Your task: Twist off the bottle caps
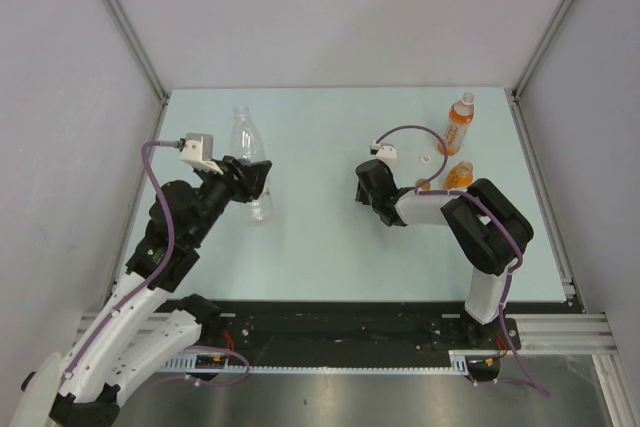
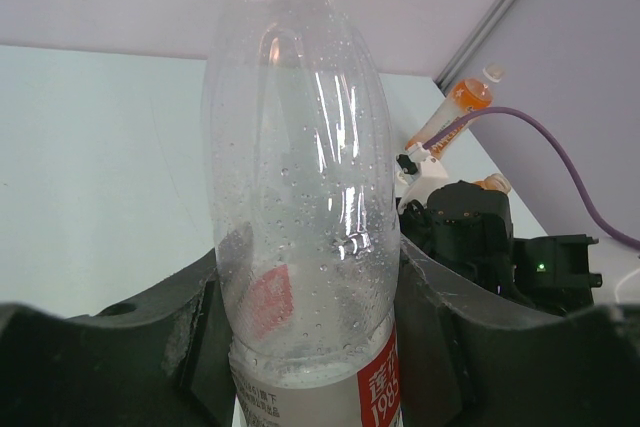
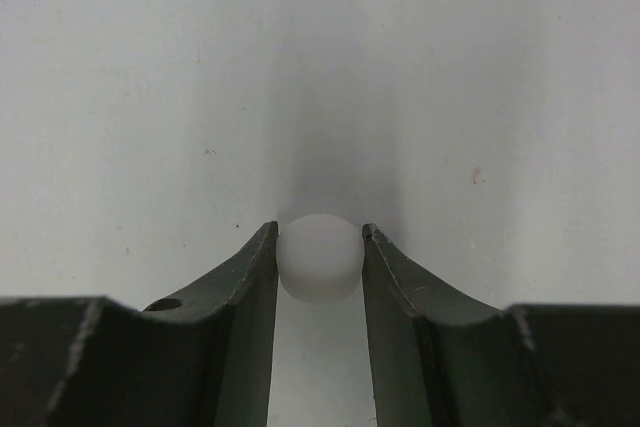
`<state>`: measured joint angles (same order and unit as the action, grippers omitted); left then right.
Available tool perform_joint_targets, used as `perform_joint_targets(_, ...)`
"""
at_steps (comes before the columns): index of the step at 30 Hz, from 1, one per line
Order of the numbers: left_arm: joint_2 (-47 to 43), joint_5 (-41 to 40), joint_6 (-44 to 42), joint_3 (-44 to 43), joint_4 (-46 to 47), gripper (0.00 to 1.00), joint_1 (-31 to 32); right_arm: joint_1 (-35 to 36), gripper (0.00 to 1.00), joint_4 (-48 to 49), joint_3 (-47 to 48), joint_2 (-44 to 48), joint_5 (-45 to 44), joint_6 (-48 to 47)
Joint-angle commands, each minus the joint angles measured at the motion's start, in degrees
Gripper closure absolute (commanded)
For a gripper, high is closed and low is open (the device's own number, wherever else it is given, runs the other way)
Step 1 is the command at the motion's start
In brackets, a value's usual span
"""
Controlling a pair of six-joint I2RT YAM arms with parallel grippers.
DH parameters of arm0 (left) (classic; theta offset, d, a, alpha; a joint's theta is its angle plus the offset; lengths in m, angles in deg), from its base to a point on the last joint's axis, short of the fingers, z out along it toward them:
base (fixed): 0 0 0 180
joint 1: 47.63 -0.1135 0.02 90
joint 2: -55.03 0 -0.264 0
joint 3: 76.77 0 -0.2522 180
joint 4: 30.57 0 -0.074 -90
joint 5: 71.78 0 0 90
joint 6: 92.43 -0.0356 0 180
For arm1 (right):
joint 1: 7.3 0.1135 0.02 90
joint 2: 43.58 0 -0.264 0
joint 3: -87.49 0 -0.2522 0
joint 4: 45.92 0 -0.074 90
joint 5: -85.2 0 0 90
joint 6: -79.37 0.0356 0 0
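White bottle cap (image 3: 318, 262), round and matte, is pinched between the fingertips of the right gripper (image 3: 318, 235), with the counter (image 3: 150, 97) beyond it. Left gripper (image 2: 305, 292) squeezes the clear bottle (image 2: 300, 167) low on its body; only droplets are inside.

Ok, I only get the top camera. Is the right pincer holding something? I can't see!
Observer: Yes. The right wrist view shows the right pincer squeezing a small white cap between its fingers.
Operator: And the see-through bottle on the other side, is it full?
Observer: It doesn't look full. In the left wrist view, the clear bottle held by the left pincer shows only tiny droplets on its inside wall.
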<state>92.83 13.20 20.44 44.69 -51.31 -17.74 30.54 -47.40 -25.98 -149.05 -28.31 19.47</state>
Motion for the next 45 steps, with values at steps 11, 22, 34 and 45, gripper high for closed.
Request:
perform_joint_targets(11, -0.71, -0.52, -0.72, 0.21, 1.71, 0.94, 0.35, 0.04, 0.54, -6.65, 0.40, -0.44, -0.05, 1.45)
perform_joint_targets(22, -0.71, -0.61, -0.72, 0.30, 1.80, 0.93, 0.43, 0.30, 0.38, -8.84, 0.49, 1.14, 0.30, 2.15)
perform_joint_targets(34, 1.84, 1.49, -1.78, -0.05, 3.02, 0.93, 0.43, 0.56, 0.29, -18.16, 8.91, 21.34, 1.88, 0.83)
perform_joint_targets(45, 12.19, 46.74, 1.55, 3.99, 30.07, 0.99, 0.52, -1.54, 0.28, -9.20, 9.19, 44.90, 31.04, 0.65)
